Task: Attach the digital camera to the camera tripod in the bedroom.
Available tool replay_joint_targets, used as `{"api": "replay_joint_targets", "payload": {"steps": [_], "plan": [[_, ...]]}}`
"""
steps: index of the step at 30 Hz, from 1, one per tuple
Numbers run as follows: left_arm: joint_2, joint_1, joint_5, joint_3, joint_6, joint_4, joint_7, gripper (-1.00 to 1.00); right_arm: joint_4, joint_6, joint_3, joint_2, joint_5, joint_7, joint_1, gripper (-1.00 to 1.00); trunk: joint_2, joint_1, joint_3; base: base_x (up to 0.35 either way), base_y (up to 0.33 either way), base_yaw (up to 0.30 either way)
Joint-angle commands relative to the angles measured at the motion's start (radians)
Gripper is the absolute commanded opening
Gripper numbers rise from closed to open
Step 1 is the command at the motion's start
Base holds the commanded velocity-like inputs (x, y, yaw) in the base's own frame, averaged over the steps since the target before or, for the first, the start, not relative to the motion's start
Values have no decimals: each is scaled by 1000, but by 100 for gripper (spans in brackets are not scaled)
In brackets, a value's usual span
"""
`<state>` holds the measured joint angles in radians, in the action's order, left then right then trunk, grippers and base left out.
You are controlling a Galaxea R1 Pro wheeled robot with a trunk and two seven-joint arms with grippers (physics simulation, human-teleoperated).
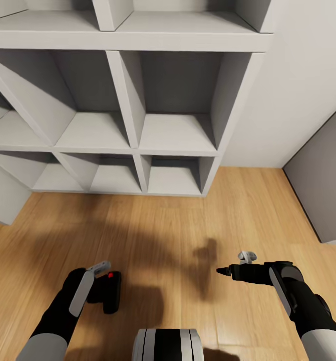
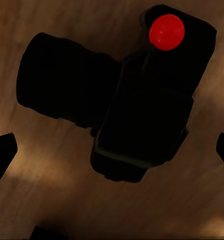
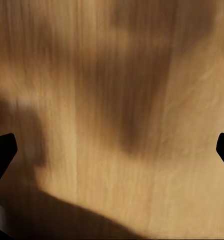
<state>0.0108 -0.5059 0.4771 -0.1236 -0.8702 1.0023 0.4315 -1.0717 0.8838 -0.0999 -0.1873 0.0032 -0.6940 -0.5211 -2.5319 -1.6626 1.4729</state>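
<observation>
— While the left arm reaches down, where is the small black boxy digital camera (image 2: pixel 142 110) with the red dot?
— On the wood plank floor (image 1: pixel 178 235), one camera, between the spread-wide left gripper (image 2: pixel 112 150) tips, untouched.
— And the right gripper (image 3: pixel 112 150)?
— Wide too, holding nothing. White cube shelves (image 1: pixel 132 120) stand ahead, bare floor between.

Black arms (image 1: pixel 67 306) with grey panels, white upper sleeves, striped trunk (image 1: pixel 168 345).
</observation>
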Motion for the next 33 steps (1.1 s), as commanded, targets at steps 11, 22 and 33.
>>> {"api": "replay_joint_targets", "payload": {"steps": [11,22,33], "plan": [[9,0,11,0,-5,10,9,100,-1,6,-1,0,1,-3,0,100,0,0,1,-49,0,0],[5,0,8,114,-3,-6,8,100,-1,5,-1,0,1,-3,0,100,0,0,1,-3,0,0],[-7,0,7,276,137,-72,6,100,0,5,-1,1,1,-2,0,100,0,0,1,0,0,0]]}}
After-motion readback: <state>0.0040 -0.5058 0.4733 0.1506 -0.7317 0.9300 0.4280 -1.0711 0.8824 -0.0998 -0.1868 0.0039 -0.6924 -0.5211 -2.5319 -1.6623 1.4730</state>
